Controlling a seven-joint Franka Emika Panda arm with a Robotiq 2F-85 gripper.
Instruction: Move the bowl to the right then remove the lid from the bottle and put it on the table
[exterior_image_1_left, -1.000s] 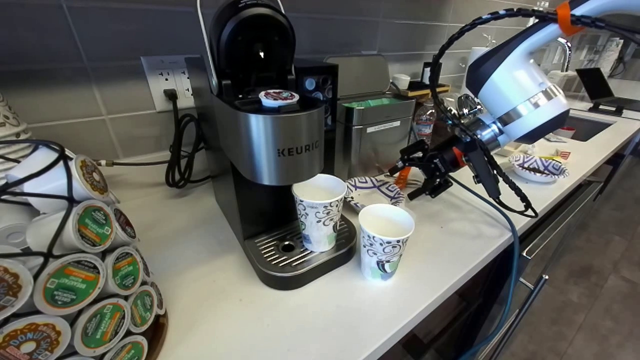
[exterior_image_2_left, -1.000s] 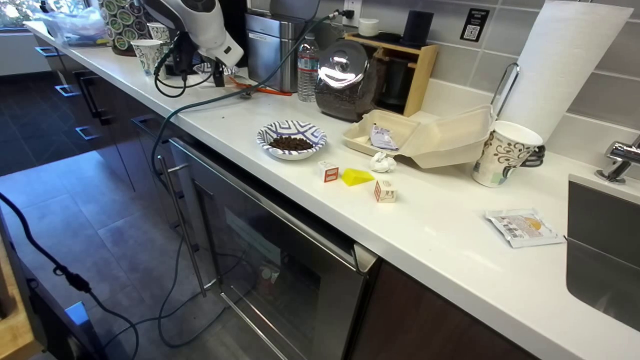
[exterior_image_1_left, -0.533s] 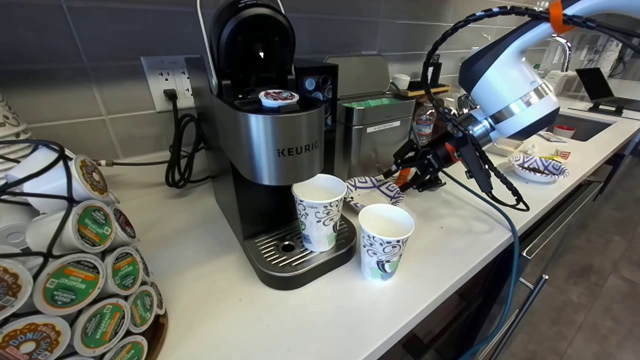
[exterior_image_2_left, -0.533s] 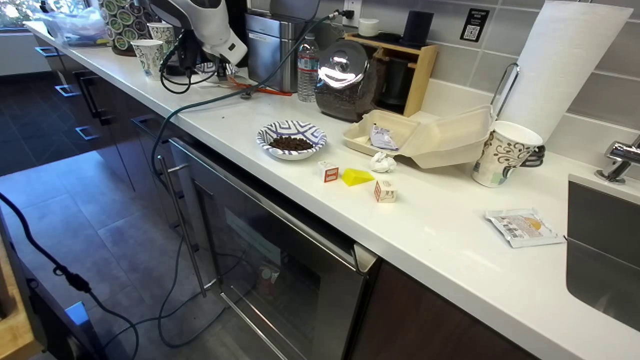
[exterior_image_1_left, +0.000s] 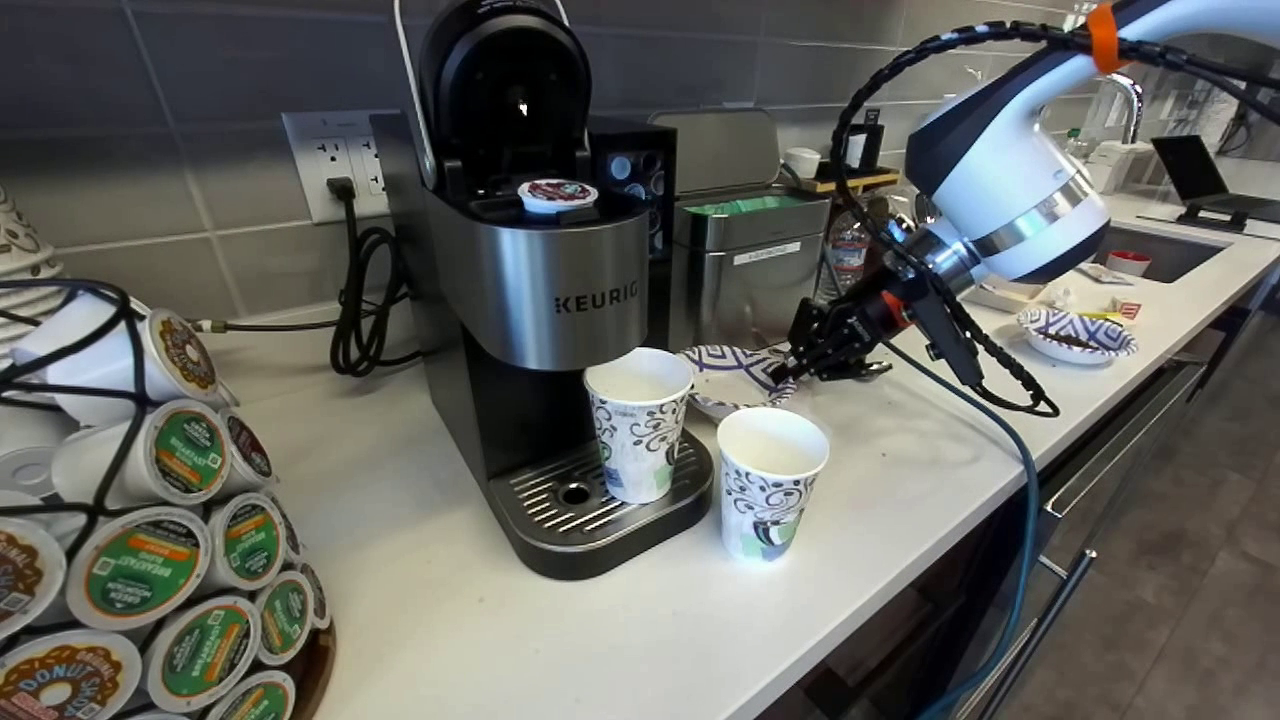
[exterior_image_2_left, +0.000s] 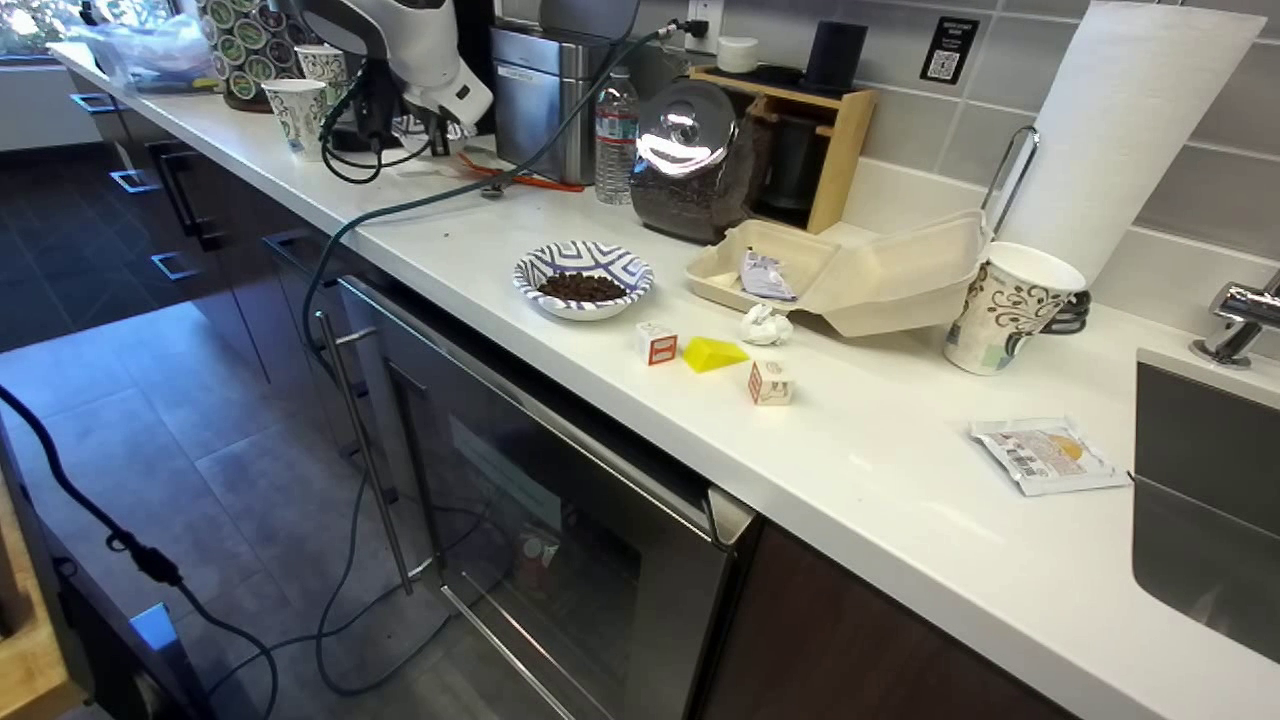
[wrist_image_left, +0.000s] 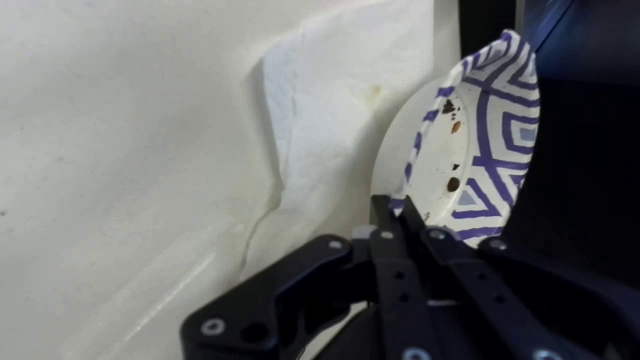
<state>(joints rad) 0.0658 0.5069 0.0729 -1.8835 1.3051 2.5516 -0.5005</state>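
A paper bowl with a purple pattern sits beside the coffee machine, tilted in the wrist view, with a few dark crumbs inside. My gripper is shut on the rim of this bowl; its two fingertips stand on either side of the edge. In an exterior view the gripper reaches in low from the right. A clear bottle stands upright by the metal bin, partly behind my arm in an exterior view. The lid is hidden or out of view. The table is a long off-white countertop.
A coffee machine and two paper cups, one a front cup, stand close to the held bowl. Behind is a metal bin. A similar bowl with dark beans sits farther along. A blue-green cable crosses the counter.
The open jaws have come down toward the bowl and closed on its rim. The bowl has shifted slightly toward the coffee machine, and the arm has moved the same way.
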